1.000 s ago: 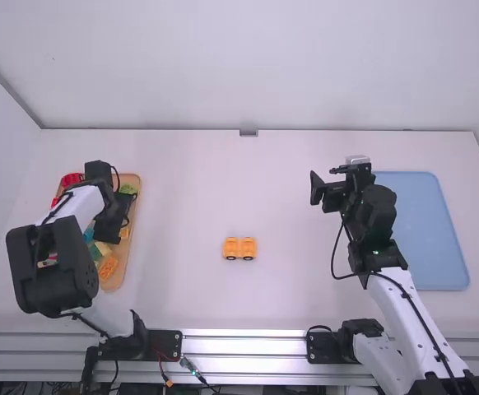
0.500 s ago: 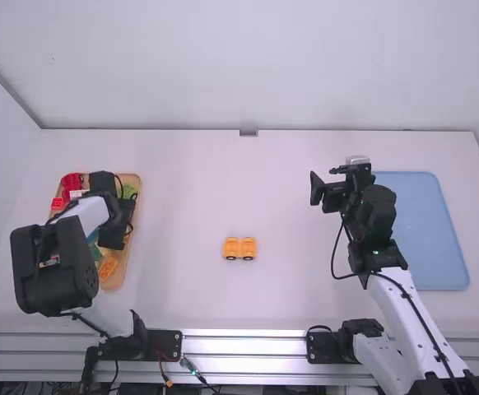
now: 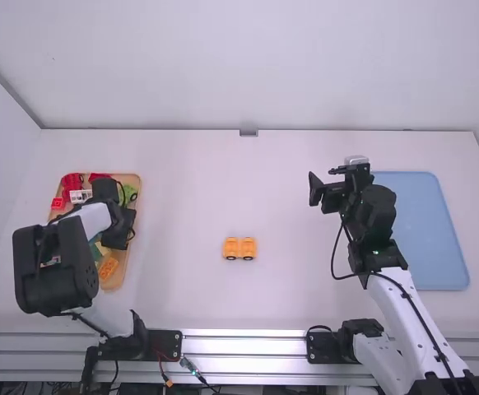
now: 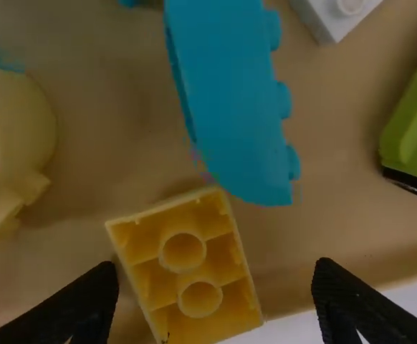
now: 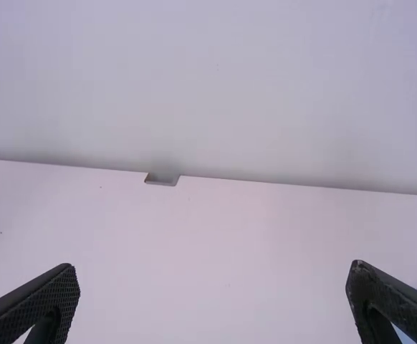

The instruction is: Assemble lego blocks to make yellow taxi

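From the near edge of the counter [image 3: 182, 197], my left arm bends low, its bulky black joint near the wooden tray [image 3: 118, 280]. My right arm runs out along a slant, away from its base and in toward the middle. Between the 2 arms, the orange-yellow wheeled piece [image 3: 239, 248] stands upright on the counter, 2 dark wheels toward me.

Farther out, I have the left claw [image 3: 118, 224] angled down over the tray, its fingers wide. Between its tips in the wrist view lies a yellow block [image 4: 183, 261], hollow underside up, with space on either side. A curved blue piece [image 4: 230, 100] is just beside it, and a green piece [image 4: 416, 129] sits near the rim.

My right claw [image 3: 334, 189] is also wide and holds nothing; it points toward the far edge, beside the blue tray [image 3: 429, 234]. Red pieces [image 3: 72, 183] lie at the wooden tray's far end.
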